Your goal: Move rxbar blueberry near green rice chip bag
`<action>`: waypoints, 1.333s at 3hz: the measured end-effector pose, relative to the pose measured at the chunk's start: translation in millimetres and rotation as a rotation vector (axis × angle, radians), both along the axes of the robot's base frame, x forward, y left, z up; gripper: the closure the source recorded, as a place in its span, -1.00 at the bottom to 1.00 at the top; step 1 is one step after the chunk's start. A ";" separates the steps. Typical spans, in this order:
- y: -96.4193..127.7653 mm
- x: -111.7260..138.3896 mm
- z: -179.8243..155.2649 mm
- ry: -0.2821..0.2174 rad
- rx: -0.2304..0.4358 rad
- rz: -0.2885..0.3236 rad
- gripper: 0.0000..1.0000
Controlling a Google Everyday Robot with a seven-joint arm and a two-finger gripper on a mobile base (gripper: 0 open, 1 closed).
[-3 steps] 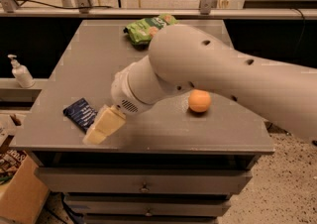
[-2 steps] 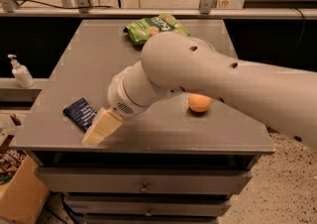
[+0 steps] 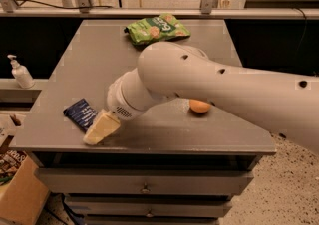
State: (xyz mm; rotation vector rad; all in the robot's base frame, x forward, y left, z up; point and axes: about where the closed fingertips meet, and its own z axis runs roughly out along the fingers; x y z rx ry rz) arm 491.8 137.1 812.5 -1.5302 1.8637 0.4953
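Note:
The rxbar blueberry (image 3: 79, 113), a small dark navy wrapper, lies flat near the table's front left corner. The green rice chip bag (image 3: 157, 28) lies at the table's back middle, far from the bar. My gripper (image 3: 102, 127), pale yellow, is low over the table's front edge, just right of the bar and touching or nearly touching its right end. My thick white arm (image 3: 209, 82) reaches in from the right across the table's middle.
An orange ball (image 3: 199, 105) sits on the grey table (image 3: 94, 59) right of centre, partly hidden behind my arm. A soap bottle (image 3: 20, 72) stands on a ledge to the left. A cardboard box (image 3: 20, 194) sits on the floor at the lower left. Drawers are below the tabletop.
The arm's big link has shifted a little to the left. The gripper stays beside the blue bar, and the bar, bag and ball have not moved.

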 end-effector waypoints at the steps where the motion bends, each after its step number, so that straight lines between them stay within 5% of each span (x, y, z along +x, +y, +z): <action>1: 2.3 1.5 -5.0 0.000 0.001 -0.001 -0.19; 3: 2.3 1.5 0.3 0.000 0.001 -0.001 0.73; 4: 2.4 1.6 1.0 0.000 0.001 -0.001 1.00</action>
